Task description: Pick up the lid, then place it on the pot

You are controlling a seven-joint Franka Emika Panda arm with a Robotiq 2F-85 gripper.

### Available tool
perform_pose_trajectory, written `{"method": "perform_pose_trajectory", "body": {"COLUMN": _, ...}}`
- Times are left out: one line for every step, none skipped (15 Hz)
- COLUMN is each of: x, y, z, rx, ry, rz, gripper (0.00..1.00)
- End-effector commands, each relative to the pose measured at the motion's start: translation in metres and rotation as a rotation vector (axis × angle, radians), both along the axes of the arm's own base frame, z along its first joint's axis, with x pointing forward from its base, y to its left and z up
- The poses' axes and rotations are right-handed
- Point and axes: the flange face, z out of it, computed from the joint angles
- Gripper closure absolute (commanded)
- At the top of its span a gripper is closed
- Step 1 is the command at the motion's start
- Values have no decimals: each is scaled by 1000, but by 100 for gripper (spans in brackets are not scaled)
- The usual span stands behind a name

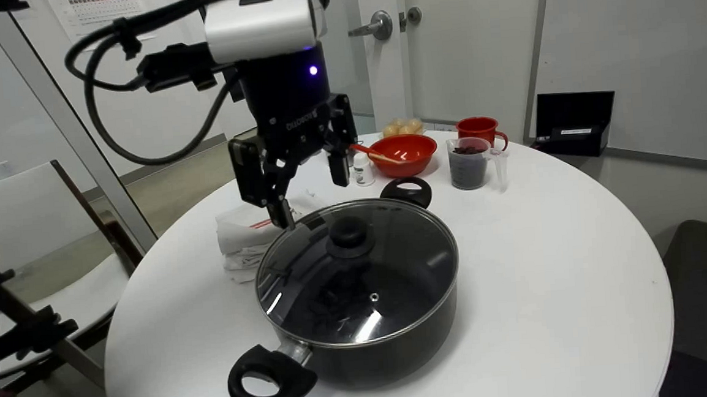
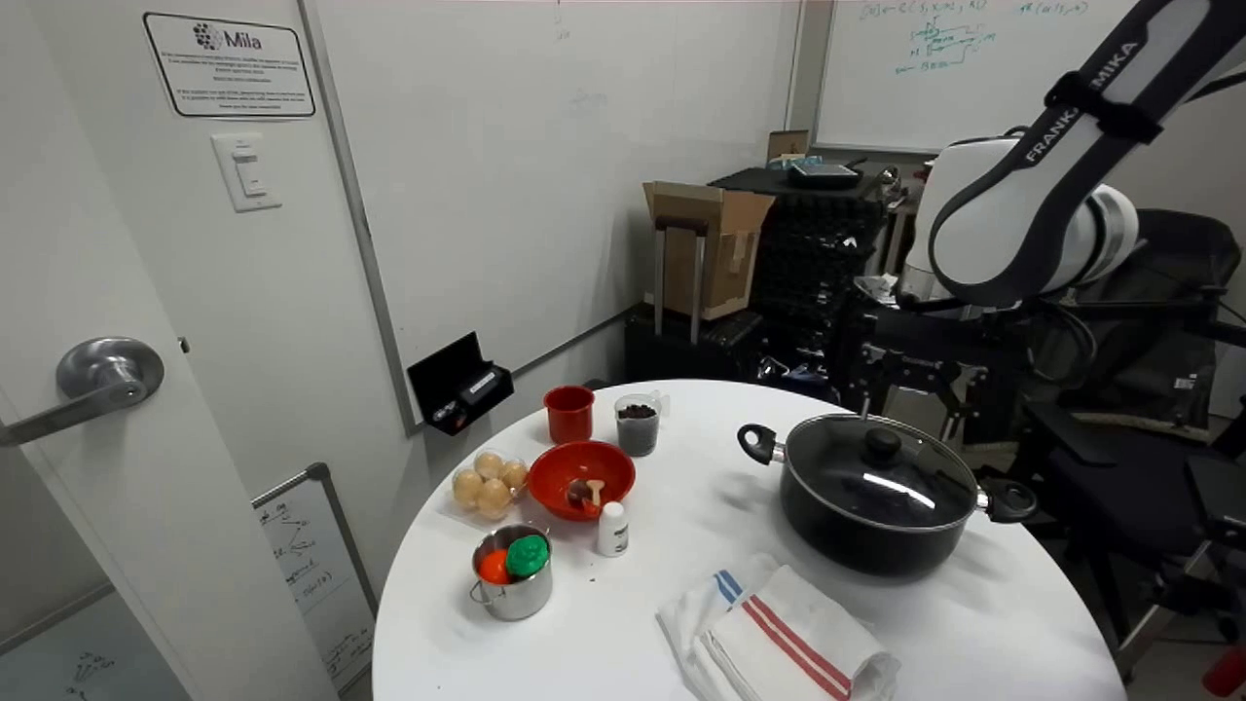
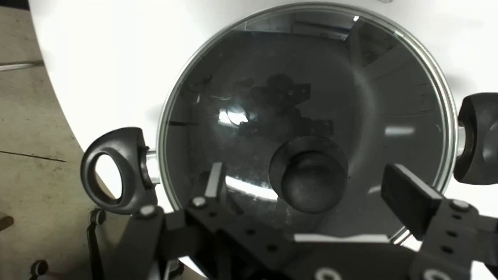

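Observation:
The lid (image 1: 407, 269) is round clear glass with a metal rim and a black knob. It lies on the wide black pot (image 1: 394, 358), covering its opening; both also show in an exterior view as the lid (image 2: 827, 458) and the pot (image 2: 866, 545). My gripper (image 1: 311, 196) is open and empty, fingers pointing down, near the lid's edge and above it. In the wrist view the gripper (image 3: 309, 181) has the knob of the lid (image 3: 272, 58) showing between its spread fingers, with no contact seen. The pot's handles (image 3: 132, 165) stick out on both sides.
A folded towel (image 2: 779, 628) lies beside the pot. Farther off stand a red bowl (image 2: 555, 467), a red cup (image 2: 569, 417), a measuring cup (image 2: 638, 435), a white bottle (image 2: 613, 534), a small metal pot (image 2: 524, 596) and a pack of eggs (image 2: 484, 489).

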Motion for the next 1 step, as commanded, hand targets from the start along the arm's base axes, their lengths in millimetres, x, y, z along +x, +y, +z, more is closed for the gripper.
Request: {"method": "perform_pose_trajectory", "body": {"x": -18, "y": 11, "z": 14, "rx": -35, "ry": -21, "rz": -7, "gripper": 0}}
